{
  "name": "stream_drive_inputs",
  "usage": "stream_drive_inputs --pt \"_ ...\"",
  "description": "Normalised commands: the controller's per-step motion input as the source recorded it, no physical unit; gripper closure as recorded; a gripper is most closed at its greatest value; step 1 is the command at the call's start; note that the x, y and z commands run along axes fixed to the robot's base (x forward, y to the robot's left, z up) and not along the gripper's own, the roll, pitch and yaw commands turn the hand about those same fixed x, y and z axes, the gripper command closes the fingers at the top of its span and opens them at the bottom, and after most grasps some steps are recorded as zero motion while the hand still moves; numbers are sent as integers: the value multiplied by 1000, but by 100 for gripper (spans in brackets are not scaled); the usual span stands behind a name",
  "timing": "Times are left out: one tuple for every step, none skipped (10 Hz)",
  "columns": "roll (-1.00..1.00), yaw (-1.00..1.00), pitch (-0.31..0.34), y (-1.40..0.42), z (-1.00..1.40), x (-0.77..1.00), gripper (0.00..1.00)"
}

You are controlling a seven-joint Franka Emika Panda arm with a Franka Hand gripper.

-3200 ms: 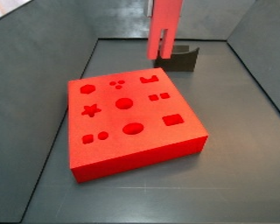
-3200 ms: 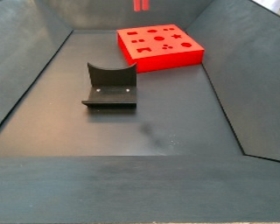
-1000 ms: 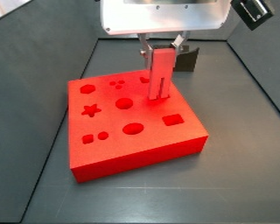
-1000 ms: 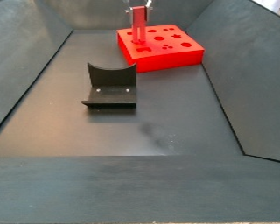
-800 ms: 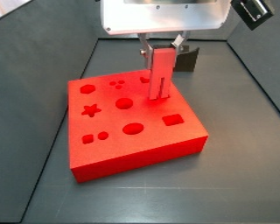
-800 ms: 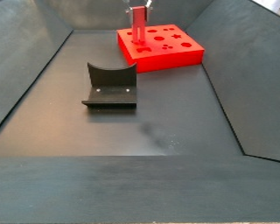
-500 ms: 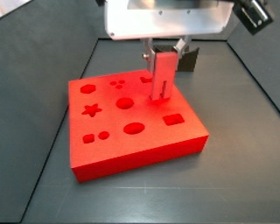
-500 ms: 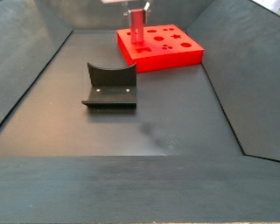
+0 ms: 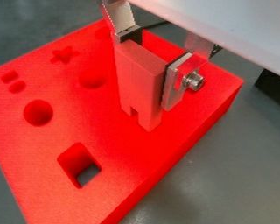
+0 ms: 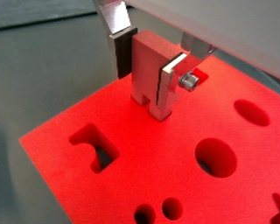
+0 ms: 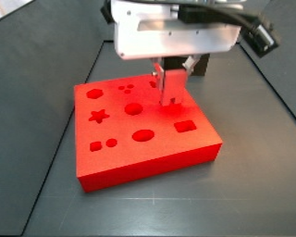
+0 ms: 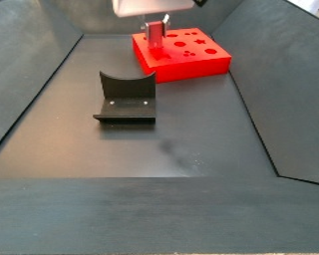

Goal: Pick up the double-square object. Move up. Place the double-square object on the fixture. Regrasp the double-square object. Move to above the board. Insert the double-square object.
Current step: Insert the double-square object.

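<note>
Insertion stage, by my read. Gripper is low over the board, its flat silver fingers clamped on the double-square object, which stands upright between the pads w/ its lower end hanging below the fingertips. In both wrist views that lower end sits at or in the board's top; can't tell how deep, or whether it's seated in its hole. In a side view the gripper is right above the board, piece showing only as a short red stub under the fingers, so it looks partly sunk.

Fixture stands empty, well apart from the fingers, nearer the camera in that view; board and gripper are toward the far end.

Judging from this: pick-up, fixture placement, regrasp and move above the board look done. Left: finish pushing down, release, pull away.
</note>
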Motion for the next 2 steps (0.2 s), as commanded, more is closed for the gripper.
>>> stream_drive_inputs --pt "26 0 -74 0 -343 0 100" --pt "0 0 0 0 0 0 100"
